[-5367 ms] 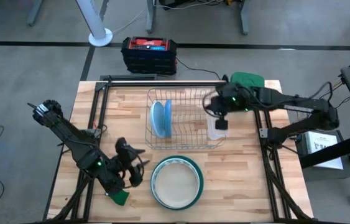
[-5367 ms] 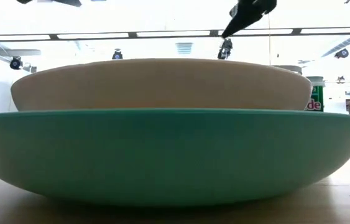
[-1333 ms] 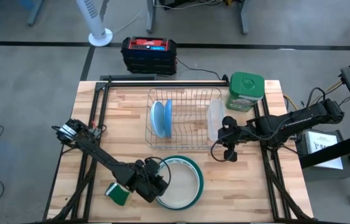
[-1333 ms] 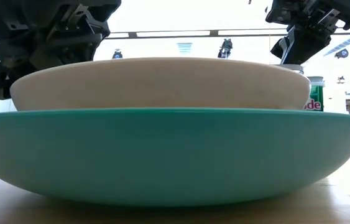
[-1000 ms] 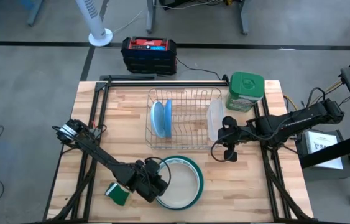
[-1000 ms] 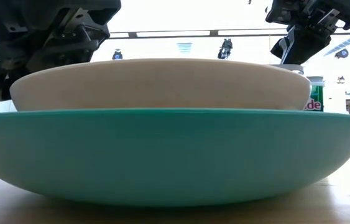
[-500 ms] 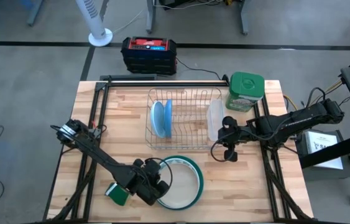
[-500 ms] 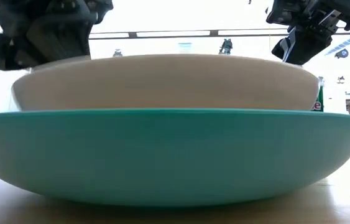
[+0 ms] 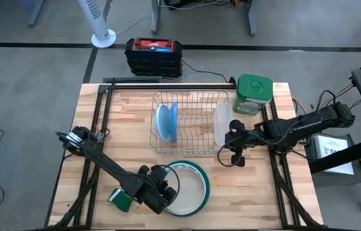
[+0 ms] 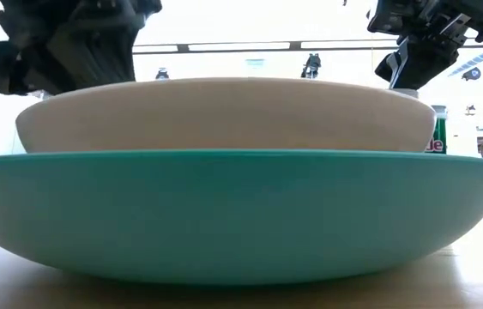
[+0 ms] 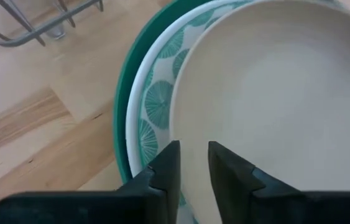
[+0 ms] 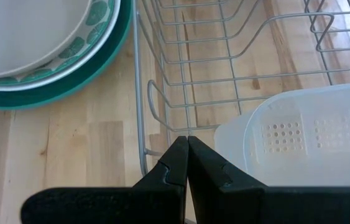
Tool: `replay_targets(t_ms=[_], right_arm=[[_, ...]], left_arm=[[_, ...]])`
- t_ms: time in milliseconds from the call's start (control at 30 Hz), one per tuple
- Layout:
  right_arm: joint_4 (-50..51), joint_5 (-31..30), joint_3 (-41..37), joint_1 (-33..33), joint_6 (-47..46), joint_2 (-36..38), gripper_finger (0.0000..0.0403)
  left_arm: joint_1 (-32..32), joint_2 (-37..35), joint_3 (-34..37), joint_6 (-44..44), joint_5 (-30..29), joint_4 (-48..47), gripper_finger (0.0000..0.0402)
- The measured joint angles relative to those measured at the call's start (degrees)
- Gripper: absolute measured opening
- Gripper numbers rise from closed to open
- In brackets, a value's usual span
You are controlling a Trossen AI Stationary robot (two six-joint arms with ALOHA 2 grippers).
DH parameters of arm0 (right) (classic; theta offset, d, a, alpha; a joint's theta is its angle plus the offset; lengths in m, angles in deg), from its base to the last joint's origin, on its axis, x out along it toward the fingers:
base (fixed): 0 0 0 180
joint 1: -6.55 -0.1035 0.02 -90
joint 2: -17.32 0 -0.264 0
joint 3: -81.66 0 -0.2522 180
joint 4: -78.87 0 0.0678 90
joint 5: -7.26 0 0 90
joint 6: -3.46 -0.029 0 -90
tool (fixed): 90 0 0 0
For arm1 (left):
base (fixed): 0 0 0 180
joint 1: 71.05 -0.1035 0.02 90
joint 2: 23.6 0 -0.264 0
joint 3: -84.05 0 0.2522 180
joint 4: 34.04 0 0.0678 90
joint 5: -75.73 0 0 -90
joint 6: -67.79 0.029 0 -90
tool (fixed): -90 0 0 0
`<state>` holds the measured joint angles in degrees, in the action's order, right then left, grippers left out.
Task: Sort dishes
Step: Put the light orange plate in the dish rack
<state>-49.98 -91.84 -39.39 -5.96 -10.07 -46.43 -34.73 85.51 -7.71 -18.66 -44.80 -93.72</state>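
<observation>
Cream plate (image 9: 184, 189): mid-sized, nested inside the teal-rimmed plate at the 6 o'clock edge of the surface (image 9: 263, 186).
Teal-rimmed plate (image 9: 201, 176): largest dish, flat on the wood, leaf pattern showing around the cream one in the left wrist view.
Light blue plate (image 9: 163, 123): upright on edge in the wire rack (image 9: 190, 96), at the rack's 9 o'clock side.
Left tool (image 11: 192, 163): at the cream plate's 8 o'clock rim, fingers a narrow gap apart and straddling that rim; whether they truly pinch it I cannot tell.
Right tool (image 12: 188, 155): fingers pressed together, holding nothing, hanging near the rack's 4 o'clock corner beside a clear perforated tray (image 12: 311, 137).
Other items: a green sponge (image 9: 122, 201) just beside the left tool; a green-lidded container (image 9: 253, 93) at 1 o'clock.
Handling, cream plate: likely rigid, smooth and glazed, so slippery under narrow fingers; breakable if dropped.
Where to grip: the raised rim, one finger inside and one outside, pinched deep enough that the plate does not pivot.
Risk: lifted by one edge it will tend to hang and swing; it may also drag the teal-rimmed plate.
</observation>
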Motion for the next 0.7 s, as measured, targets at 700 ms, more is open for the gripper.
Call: replay_targets(t_ms=[700], right_arm=[[-0.15, 0.13, 0.0, -0.01, -1.54, 0.0, 0.0]], left_arm=[[-0.04, 4.27, -8.46, 0.55, -0.16, -11.42, 0.016]])
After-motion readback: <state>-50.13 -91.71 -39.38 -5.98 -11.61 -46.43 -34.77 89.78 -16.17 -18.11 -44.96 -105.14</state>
